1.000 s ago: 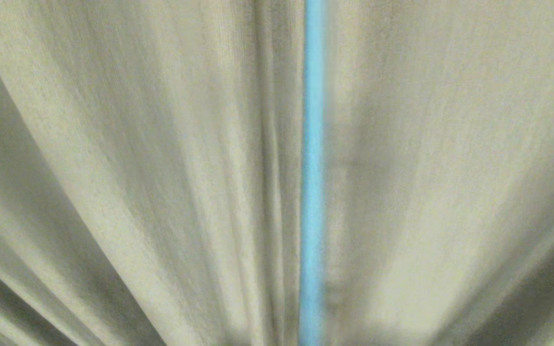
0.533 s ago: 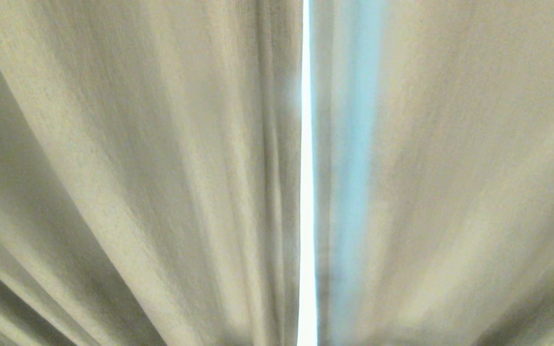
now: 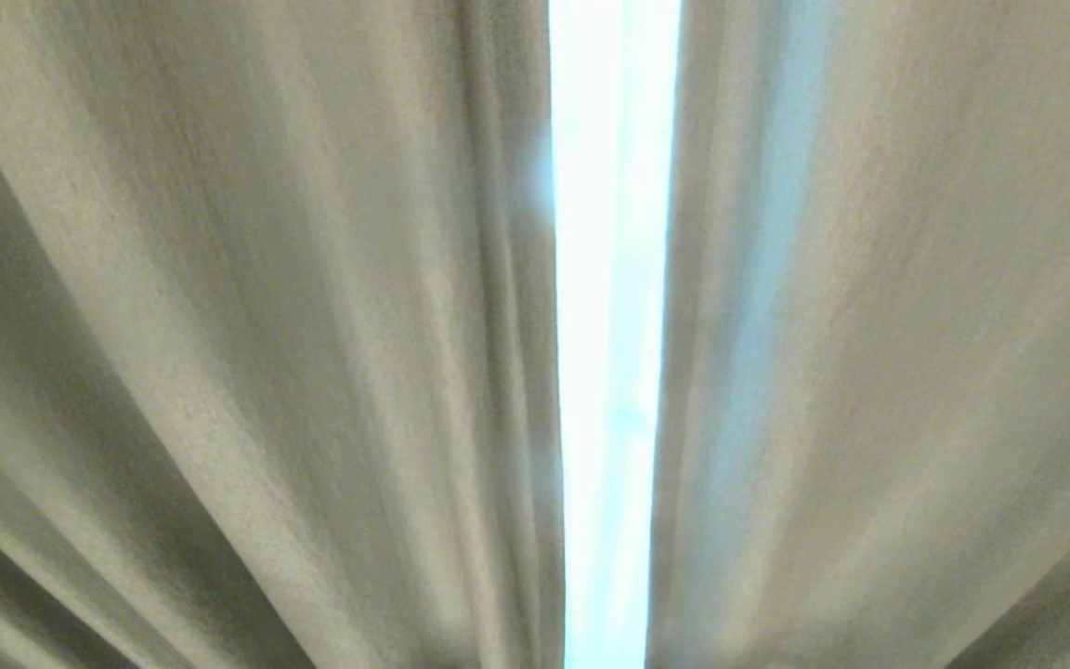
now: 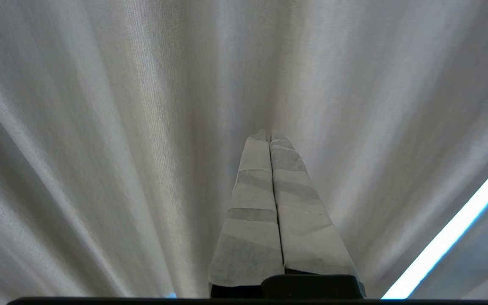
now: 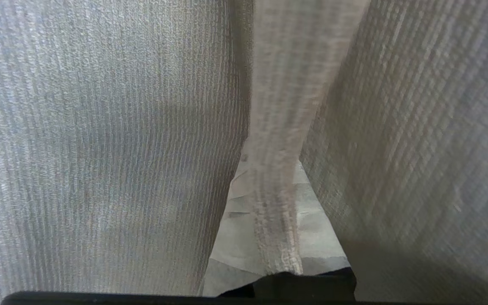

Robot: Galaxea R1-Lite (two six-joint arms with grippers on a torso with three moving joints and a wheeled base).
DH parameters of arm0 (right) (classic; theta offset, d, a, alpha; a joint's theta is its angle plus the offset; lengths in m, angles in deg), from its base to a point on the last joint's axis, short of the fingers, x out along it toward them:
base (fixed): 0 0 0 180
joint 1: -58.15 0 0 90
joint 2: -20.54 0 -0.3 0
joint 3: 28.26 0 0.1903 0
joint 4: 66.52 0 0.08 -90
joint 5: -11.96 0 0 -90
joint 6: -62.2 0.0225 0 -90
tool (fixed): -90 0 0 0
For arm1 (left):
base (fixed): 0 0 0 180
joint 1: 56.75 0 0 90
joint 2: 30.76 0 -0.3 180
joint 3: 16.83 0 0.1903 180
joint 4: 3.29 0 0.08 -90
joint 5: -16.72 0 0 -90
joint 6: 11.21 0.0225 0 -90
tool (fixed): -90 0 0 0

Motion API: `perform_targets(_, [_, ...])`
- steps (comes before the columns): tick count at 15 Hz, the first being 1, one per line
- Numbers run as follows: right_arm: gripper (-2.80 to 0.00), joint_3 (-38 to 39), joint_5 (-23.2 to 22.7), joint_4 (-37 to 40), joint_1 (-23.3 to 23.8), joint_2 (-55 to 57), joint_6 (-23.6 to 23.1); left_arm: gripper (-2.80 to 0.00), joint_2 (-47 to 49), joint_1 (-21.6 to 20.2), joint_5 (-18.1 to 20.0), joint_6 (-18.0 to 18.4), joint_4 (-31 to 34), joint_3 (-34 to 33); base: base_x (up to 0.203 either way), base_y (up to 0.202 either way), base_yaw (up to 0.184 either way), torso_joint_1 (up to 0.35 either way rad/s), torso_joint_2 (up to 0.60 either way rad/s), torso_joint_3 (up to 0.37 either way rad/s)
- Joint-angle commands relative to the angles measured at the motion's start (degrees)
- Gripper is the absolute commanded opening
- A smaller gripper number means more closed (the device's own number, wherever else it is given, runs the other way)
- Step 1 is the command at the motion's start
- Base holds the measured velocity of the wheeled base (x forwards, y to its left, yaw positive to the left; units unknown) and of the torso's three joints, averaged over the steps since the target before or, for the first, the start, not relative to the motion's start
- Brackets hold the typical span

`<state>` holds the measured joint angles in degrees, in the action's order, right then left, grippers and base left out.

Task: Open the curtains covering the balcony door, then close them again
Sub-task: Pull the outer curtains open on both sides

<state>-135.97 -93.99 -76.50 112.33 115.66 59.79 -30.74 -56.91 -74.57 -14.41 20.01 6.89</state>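
A: What is shown in the head view?

B: The curtains point(image 3: 247, 334) fill the frame in two cream panels. A bright gap point(image 3: 614, 334) is seen between them, where only a thin sliver was seen a second ago. Neither arm is caught in this view, and the door behind is washed out by the light.

A: And in the left wrist view?

B: The left gripper point(image 4: 269, 137) is seen with its taped fingers point(image 4: 252, 203) pressed together on nothing, just short of the cloth. The same gap point(image 4: 451, 231) is glimpsed off to one side. This arm is judged idle.

A: The right wrist view?

B: A fold of curtain point(image 5: 286, 127) is pinched in the right gripper point(image 5: 271, 169), whose fingers point(image 5: 318, 237) are clenched on it. Blur is noted on the cloth beside it.

A: What is meant for the task?

B: The opening is judged begun, with the right panel being drawn aside. Much remains: the gap must be widened, then the curtains closed again.
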Motion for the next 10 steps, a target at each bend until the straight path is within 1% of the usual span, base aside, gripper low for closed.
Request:
perform_targets(1, [-2.8,-0.12,-0.21,-0.13,1.78,0.77,0.11,-2.8,0.06,-0.02,-0.03,-0.06,-0.01,0.0,0.0,0.0,0.0,0.0,0.0,0.0])
perform_targets(4, [-2.8,0.06,-0.3,-0.13,3.07,0.7,0.22,-2.8,0.06,-0.02,-0.03,-0.06,-0.01,0.0,0.0,0.0,0.0,0.0,0.0,0.0])
perform_targets(10, [-2.8,0.03,-0.41,-0.21,3.65,-0.1,0.3,-2.8,0.04,-0.02,-0.03,-0.06,-0.01,0.0,0.0,0.0,0.0,0.0,0.0,0.0])
